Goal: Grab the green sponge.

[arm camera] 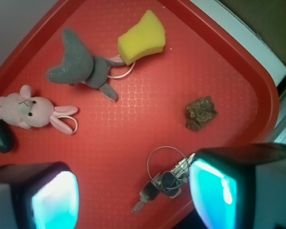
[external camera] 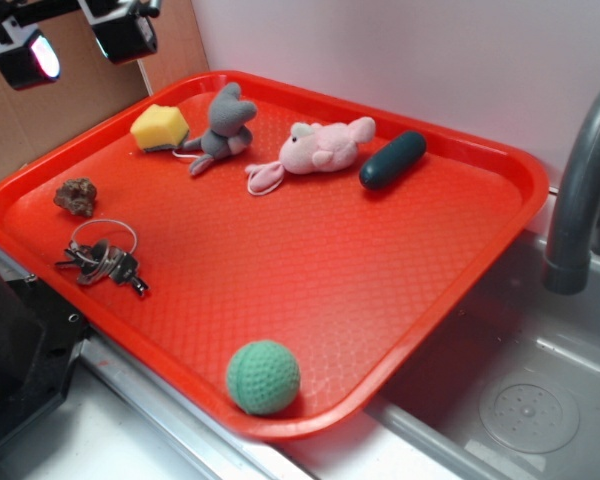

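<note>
We see the gripper (external camera: 80, 40) raised high above the far left corner of a red tray (external camera: 310, 290), with only its two black fingers (external camera: 125, 32) showing at the top edge of the exterior view. In the wrist view the fingers (arm camera: 214, 188) fill the bottom corners, their pads glowing teal, spread wide apart and grasping nothing. They hang over the tray's edge, above the bunch of keys.

On the tray we count seven things, one of each. There is one yellow sponge (external camera: 160, 127), one grey plush mouse (external camera: 223, 127), one pink plush rabbit (external camera: 320, 148), one dark green capsule-shaped object (external camera: 392, 160), one brown lumpy rock (external camera: 76, 196), one bunch of keys (external camera: 105, 260) on a wire ring, and one round green dimpled ball (external camera: 263, 377).

The yellow sponge lies near the tray's far left corner, well apart from the fingers. It touches the grey plush mouse, which lies just beside it toward the tray's middle. The sponge is a small wedge-like foam block, bright yellow on top and sides, with a thin dark layer along its underside that shows only in the exterior view. In the wrist view (arm camera: 142, 37) we see only its yellow faces, lying flat on the tray.

Beside the tray, a grey tap (external camera: 580, 190) stands over a metal sink (external camera: 520, 390).
</note>
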{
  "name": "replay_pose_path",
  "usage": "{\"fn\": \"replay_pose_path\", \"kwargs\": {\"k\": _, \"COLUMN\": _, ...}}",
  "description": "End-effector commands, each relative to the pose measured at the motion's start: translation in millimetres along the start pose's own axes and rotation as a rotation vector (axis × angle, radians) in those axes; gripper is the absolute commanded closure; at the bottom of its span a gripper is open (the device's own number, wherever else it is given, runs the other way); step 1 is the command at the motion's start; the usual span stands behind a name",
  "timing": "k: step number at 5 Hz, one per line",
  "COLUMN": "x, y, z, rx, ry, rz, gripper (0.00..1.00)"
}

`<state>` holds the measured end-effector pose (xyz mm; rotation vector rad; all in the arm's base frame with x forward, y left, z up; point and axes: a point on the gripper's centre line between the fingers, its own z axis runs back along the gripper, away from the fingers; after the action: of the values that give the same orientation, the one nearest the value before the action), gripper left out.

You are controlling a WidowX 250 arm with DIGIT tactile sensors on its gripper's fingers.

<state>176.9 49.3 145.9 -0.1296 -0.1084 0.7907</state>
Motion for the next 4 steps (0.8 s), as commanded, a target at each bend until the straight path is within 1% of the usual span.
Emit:
{"fn": "replay_pose_path", "kwargs": {"k": 1, "x": 23.3, "y": 19.5, "z": -16.9, "rx": 0.177, "ry": -0.068, "rz": 0.208, "gripper": 0.00}}
{"fn": "replay_pose_path", "kwargs": {"k": 2, "x": 59.5, "y": 16.6, "z": -34.1, "rx": 0.234, "ry": -0.143, "rz": 0.331, "gripper": 0.00}}
{"fn": "replay_pose_path", "kwargs": {"k": 3, "x": 79.4, "y": 15.3, "z": -54.7, "rx": 0.231, "ry": -0.157, "rz": 0.387, "gripper": 0.00}}
{"fn": "replay_pose_path", "kwargs": {"k": 4, "x": 87.6, "y": 12.3, "z": -63.1, "rx": 0.214, "ry": -0.205, "rz": 0.369, "gripper": 0.00}}
